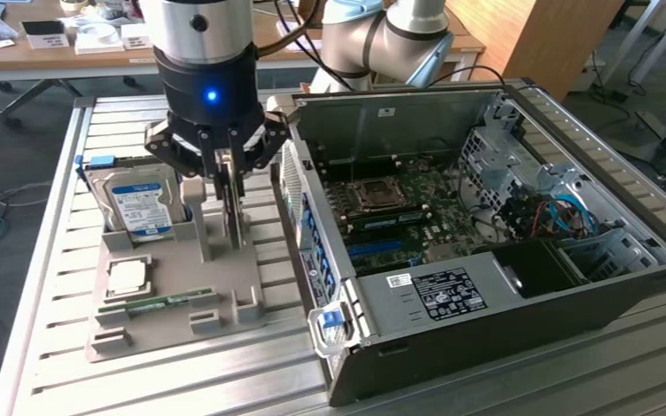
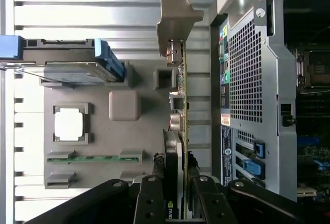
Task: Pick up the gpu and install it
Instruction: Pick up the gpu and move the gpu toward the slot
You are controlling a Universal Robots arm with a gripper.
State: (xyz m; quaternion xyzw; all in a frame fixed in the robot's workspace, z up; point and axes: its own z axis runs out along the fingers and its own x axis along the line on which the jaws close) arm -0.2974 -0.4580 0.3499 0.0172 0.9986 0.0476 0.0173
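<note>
The gpu (image 1: 232, 221) stands on edge in a slot of the tan parts tray (image 1: 159, 334), beside the open computer case (image 1: 506, 299). My gripper (image 1: 228, 178) hangs straight above it, one finger on each side, shut on the card's upper edge. In the wrist view the gpu (image 2: 181, 105) runs edge-on away from my gripper (image 2: 178, 185). Its black fingers (image 2: 150, 198) press against the card's two faces. The card's far end sticks out past the edge of the tray (image 2: 147, 136). The case's motherboard (image 1: 397, 217) lies exposed.
On the tray a silver hard drive (image 1: 142, 208) with a blue-white label stands upright, with a cpu (image 1: 127, 277) and a green memory stick (image 1: 153, 303) nearer the front. The case's perforated rear wall (image 2: 252, 80) is close beside the gpu. Desks with clutter stand behind.
</note>
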